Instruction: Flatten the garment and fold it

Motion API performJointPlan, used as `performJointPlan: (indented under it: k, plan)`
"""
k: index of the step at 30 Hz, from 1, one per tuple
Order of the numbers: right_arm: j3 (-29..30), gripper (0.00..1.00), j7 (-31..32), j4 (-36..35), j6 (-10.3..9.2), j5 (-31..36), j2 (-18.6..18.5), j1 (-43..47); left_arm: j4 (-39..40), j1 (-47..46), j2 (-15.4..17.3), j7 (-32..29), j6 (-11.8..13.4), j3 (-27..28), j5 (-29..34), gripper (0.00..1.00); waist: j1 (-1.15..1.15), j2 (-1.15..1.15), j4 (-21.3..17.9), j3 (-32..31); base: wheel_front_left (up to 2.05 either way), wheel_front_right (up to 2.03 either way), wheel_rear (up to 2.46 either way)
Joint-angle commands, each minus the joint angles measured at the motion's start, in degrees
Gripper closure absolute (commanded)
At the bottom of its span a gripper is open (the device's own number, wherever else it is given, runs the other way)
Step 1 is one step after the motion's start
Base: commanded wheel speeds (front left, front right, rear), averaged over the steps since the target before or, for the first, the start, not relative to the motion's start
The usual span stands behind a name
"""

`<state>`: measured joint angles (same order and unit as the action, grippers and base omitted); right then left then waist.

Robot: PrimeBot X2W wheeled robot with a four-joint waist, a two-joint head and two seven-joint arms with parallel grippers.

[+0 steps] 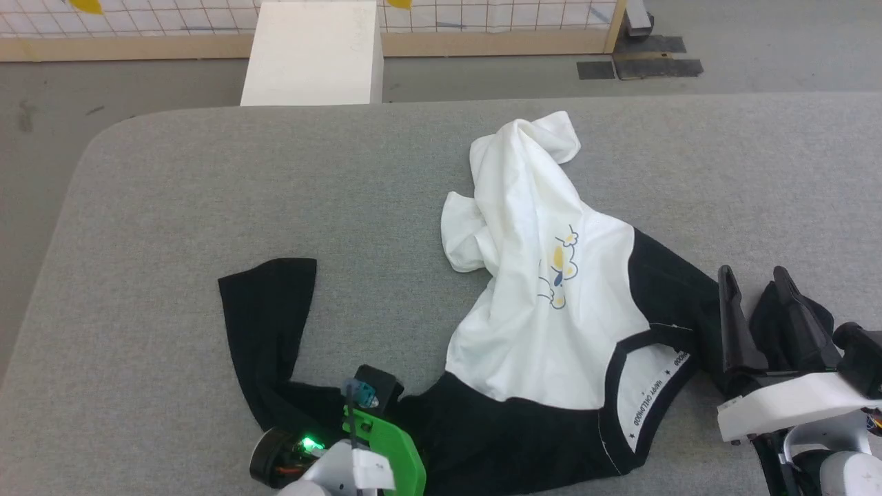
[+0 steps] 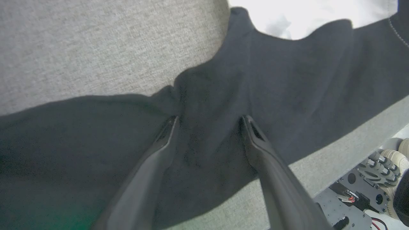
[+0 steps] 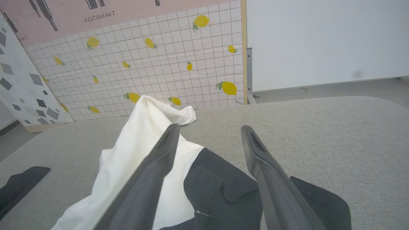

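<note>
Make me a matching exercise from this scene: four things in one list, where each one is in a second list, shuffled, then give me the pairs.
1. left gripper
2. right gripper
3. cartoon print
4. white block

A. on the floor beyond the table
B. on the white chest of the garment
C. jaws open, at the garment's right end
D. jaws open, over the base of the spread black sleeve

Pairs: 1-D, 2-C, 3-B, 4-A

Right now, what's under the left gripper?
Under the left gripper: black cloth of the garment, on the grey table. What that cloth covers can't be seen.
</note>
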<state>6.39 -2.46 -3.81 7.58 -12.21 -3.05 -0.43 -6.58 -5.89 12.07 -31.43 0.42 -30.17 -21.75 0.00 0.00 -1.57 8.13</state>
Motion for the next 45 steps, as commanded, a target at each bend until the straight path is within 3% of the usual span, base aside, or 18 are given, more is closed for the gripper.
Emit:
performJointPlan:
  k: [1, 2, 4, 5, 9, 13, 17, 26, 27, 28, 29, 33, 38, 45]
  plan:
    - [-0.12, 0.00, -0.21, -0.20, -0.09, -0.49, 0.15, -0.04, -1.35, 0.35, 0.86, -1.85, 0.95, -0.37, 1.16, 0.00, 0.00, 0.00, -0.29, 0.42, 0.00, 0.00, 0.00]
    - [-0.21, 0.00, -0.29, -0.13, -0.09, -0.68, 0.16, -0.10, -1.88, 0.20, 1.22, -2.97, 1.39, -0.60, 1.63, 0.00, 0.00, 0.00, -0.38, 0.57, 0.00, 0.00, 0.00]
    - [-0.41, 0.00, -0.41, -0.04, -0.09, -1.02, 0.16, -0.24, -2.64, -0.11, 1.64, -4.38, 1.96, -0.91, 2.23, 0.60, 0.00, 0.00, -0.55, 0.88, 0.00, 0.00, 0.00]
    - [-0.50, 0.00, -0.45, 0.01, -0.09, -1.14, 0.16, -0.32, -2.79, -0.32, 1.76, -4.67, 2.03, -1.07, 2.46, 1.00, 0.00, 0.00, -0.62, 0.99, 0.00, 0.00, 0.00]
    - [-0.63, 0.00, -0.63, 0.19, -0.09, -1.45, 0.16, -0.65, -3.28, -0.98, 2.23, -3.66, 1.76, -1.37, 3.01, 1.00, 0.00, 0.00, -0.78, 1.43, 0.00, 0.00, 0.00]
    - [-0.50, 0.00, -0.80, 0.44, -0.09, -1.58, 0.16, -0.71, -2.91, -1.87, 3.22, 1.95, 3.27, 1.26, 3.55, 1.00, 0.00, 0.00, -0.68, 1.35, 0.00, 0.00, 0.00]
    - [-0.20, 0.00, -0.44, 0.90, -0.09, -1.75, 0.17, -0.45, -0.77, -3.93, 5.66, 8.15, 7.08, 8.91, 2.17, 1.00, 0.00, 0.00, -0.27, 1.19, 0.00, 0.00, 0.00]
    - [-0.23, 0.00, 1.41, 1.81, -0.09, -1.79, 0.17, -0.55, -4.97, -9.95, 8.79, 13.85, 9.84, 18.74, -1.10, 1.00, 0.00, 0.00, -0.42, 2.03, 0.00, 0.00, 0.00]
    - [-0.20, 0.00, 2.07, 2.16, -0.09, -1.64, 0.17, -0.53, -6.11, -10.07, 8.42, 14.29, 9.59, 19.31, -2.11, 0.70, 0.00, 0.00, -0.74, 2.12, 0.00, 0.00, 0.00]
    - [-0.05, 0.00, 2.61, 2.45, -0.09, -1.61, 0.17, -0.44, -6.47, -10.03, 8.02, 14.78, 9.42, 19.57, -2.71, 0.23, 0.00, 0.00, -0.91, 2.14, 0.00, 0.00, 0.00]
    - [0.09, 0.00, 3.73, 2.93, -0.09, -1.52, 0.17, -0.15, -6.55, -9.79, 7.32, 15.64, 9.32, 19.88, -3.45, 0.00, 0.00, 0.00, -1.03, 2.10, 0.00, 0.00, 0.00]
    - [0.46, 0.00, 9.75, 3.95, -0.09, -0.08, 0.17, 1.68, -5.51, -7.25, 4.89, 20.21, 9.14, 21.08, -5.58, 0.00, 0.00, 0.00, -1.17, 1.82, 0.00, 0.00, 0.00]
    - [2.80, 0.00, 18.68, 2.82, -0.09, 5.62, 0.16, 4.75, -2.07, -2.16, 1.37, 30.52, 9.96, 22.94, -6.49, 0.00, 0.00, 0.00, -0.02, 1.63, 0.00, 0.00, 0.00]
    - [9.33, 0.00, 27.04, 3.08, -0.09, 6.81, 0.17, 5.79, -0.29, 0.34, -2.41, 42.03, 8.16, 22.03, -6.03, 0.00, 0.00, 0.00, 2.80, 2.89, 0.00, 0.00, 0.00]
